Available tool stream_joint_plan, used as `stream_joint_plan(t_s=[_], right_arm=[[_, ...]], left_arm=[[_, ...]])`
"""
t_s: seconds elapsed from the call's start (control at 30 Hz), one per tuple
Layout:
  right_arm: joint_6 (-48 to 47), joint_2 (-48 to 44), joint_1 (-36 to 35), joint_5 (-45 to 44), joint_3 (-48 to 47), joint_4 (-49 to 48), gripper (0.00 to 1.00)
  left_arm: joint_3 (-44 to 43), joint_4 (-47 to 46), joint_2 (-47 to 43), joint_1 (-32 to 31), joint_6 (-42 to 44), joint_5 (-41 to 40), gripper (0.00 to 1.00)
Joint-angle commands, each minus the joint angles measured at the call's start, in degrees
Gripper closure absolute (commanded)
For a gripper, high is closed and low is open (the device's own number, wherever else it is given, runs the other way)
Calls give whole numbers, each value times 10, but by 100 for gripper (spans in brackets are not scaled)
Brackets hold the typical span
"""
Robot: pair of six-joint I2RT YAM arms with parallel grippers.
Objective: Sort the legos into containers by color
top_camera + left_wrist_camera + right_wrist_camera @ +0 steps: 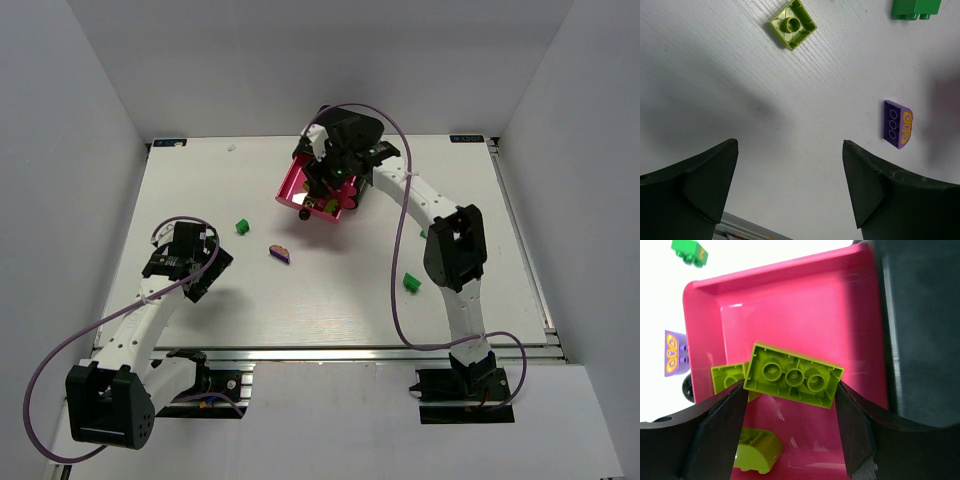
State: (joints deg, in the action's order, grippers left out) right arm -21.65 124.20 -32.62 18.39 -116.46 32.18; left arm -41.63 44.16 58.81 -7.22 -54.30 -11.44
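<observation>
Yellow-green lego (794, 376) clamped in right claw (790, 392), over pink drawer (805, 305), left claw (790, 150) spread

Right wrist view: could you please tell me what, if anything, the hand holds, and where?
The right hand grips the long yellow-green plastic brick by its two short ends, over the magenta-pink drawer.

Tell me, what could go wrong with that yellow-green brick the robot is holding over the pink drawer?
1. The yellow-green brick sits tilted between the right jaws, so it might twist and slip out early.
2. Two yellow-green pieces already lie in the pink drawer. The dropped brick could bounce off them and hop over the rim.
3. The purple brick lies just outside the drawer's front, so a nudged drawer might push it away.
</observation>
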Motion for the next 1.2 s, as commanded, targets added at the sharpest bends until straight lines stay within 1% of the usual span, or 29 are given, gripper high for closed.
stream_joint_plan(t_s=[0.0,0.1,0.17,0.2,0.3,0.37,0.63,0.7,0.77,0.83,0.87,0.9,0.97,1.0,1.1,1.13,1.17], right_arm=[[34,8,0,-12,-35,-37,44],[44,10,1,-7,-43,-41,46],[49,11,0,-13,-42,-45,44],[50,12,-1,-18,-43,-47,38],[49,17,-1,-22,-50,-47,24],[50,17,-2,-19,-53,-45,21],[56,7,2,0,-65,-33,18],[62,-2,2,10,-66,-29,18],[66,-19,5,25,-65,-27,20],[74,-44,14,65,-57,-24,23],[75,-55,16,80,-44,-22,26],[75,-65,19,118,-36,-21,28],[76,-94,33,158,-12,-14,32],[76,-105,40,187,-3,-14,32],[71,-145,58,219,34,-16,26],[66,-161,63,226,40,-16,20],[61,-166,74,229,49,-12,18]], left_arm=[[-13,0,-4,4,-1,-9,5],[-16,1,0,4,1,-10,5],[-16,0,2,4,0,-9,5],[-16,0,2,4,1,-8,5],[-15,-3,3,4,1,-9,5],[-16,-5,6,4,1,-10,5],[-31,-17,36,4,10,-22,5],[-41,-18,47,4,13,-27,5],[-52,-19,56,4,22,-41,5],[-64,-14,79,4,33,-57,5],[-69,-12,86,4,41,-70,5],[-80,-12,108,9,48,-74,6],[-96,-4,132,14,70,-91,6],[-108,-6,155,20,93,-94,6],[-127,-7,191,34,125,-95,4],[-129,-12,212,41,129,-89,4],[-128,-26,221,41,133,-70,4]])
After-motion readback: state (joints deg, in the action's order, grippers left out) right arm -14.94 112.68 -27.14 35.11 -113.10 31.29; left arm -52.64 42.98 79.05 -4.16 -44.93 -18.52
